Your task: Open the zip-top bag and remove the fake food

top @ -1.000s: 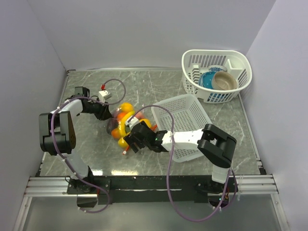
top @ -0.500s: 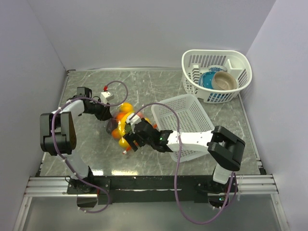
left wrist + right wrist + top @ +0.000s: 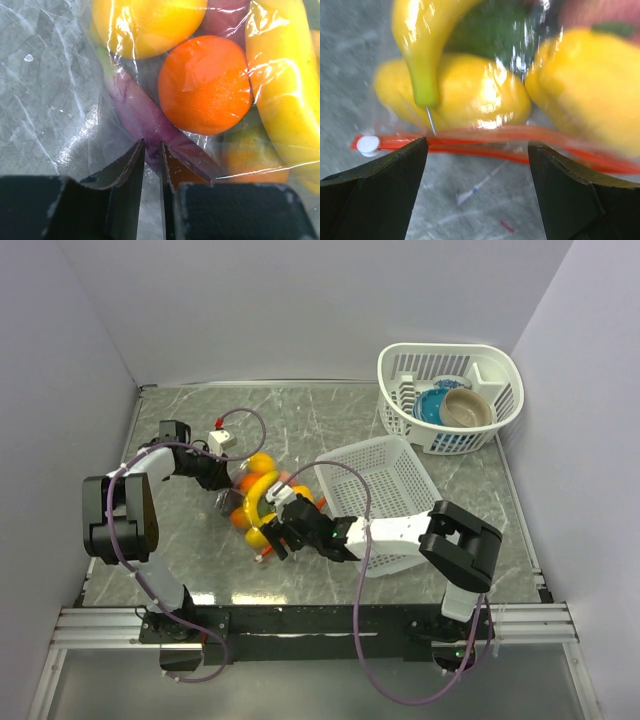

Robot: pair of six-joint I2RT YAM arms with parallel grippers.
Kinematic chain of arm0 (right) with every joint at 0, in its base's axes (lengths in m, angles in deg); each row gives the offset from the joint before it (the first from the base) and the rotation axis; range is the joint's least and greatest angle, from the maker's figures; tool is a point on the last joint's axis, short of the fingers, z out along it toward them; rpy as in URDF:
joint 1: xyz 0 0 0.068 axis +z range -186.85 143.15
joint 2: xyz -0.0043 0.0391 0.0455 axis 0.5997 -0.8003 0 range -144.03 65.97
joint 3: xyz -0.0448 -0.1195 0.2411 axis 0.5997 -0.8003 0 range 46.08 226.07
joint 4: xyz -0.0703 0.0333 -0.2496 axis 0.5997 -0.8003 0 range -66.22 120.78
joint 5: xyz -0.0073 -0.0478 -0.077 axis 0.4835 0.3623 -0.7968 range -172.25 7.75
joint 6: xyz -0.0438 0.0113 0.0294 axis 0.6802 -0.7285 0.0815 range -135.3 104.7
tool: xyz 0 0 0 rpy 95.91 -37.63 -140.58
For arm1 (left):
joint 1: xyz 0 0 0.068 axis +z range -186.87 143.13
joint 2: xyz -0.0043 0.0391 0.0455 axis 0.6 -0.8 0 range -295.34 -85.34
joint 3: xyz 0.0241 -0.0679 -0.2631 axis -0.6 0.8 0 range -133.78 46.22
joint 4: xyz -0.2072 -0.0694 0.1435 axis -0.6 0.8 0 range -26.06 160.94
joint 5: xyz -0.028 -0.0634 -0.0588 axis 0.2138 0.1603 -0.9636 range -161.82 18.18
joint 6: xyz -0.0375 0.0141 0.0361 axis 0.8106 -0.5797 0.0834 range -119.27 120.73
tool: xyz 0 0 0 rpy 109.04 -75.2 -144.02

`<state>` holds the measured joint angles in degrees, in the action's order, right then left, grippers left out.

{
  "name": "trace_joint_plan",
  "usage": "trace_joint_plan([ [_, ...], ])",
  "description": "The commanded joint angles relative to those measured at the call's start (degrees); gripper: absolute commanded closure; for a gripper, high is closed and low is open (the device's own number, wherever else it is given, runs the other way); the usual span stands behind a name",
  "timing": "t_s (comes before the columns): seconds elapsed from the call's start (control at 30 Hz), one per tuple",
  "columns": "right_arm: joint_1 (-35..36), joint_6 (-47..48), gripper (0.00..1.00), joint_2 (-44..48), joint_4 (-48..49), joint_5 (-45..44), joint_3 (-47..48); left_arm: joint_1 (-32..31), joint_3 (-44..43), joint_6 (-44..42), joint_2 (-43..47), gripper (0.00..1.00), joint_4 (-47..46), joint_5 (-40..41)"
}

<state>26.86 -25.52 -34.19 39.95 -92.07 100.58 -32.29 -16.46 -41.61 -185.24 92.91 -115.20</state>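
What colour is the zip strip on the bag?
Red-orange. The zip strip on the zip-top bag shows best in the right wrist view.

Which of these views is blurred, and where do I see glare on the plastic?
Right wrist: blurred, yellow fruit and zip strip smeared, bright highlights on the fruit. Left wrist: sharp, white glare streaks on the bag over the orange. Top: evenly lit and mostly sharp.

r tool [image 3: 477,146] open; red zip strip [image 3: 485,142] just ahead, yellow fruit [image 3: 470,95] behind
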Motion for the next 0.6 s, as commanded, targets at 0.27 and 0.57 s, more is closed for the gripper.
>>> trace_joint_plan([
  [0.27, -0.33, -2.09, 0.12, 3.66, 4.01, -1.69, -5.63, -0.19, 0.18, -0.19, 2.60, 0.78, 1.88, 1.54],
  [0.57, -0.51, -1.21, 0.12, 5.15, 4.45, -3.18, -5.19, -0.27, 1.06, -1.68, 2.95, 0.78, 2.41, 2.68],
])
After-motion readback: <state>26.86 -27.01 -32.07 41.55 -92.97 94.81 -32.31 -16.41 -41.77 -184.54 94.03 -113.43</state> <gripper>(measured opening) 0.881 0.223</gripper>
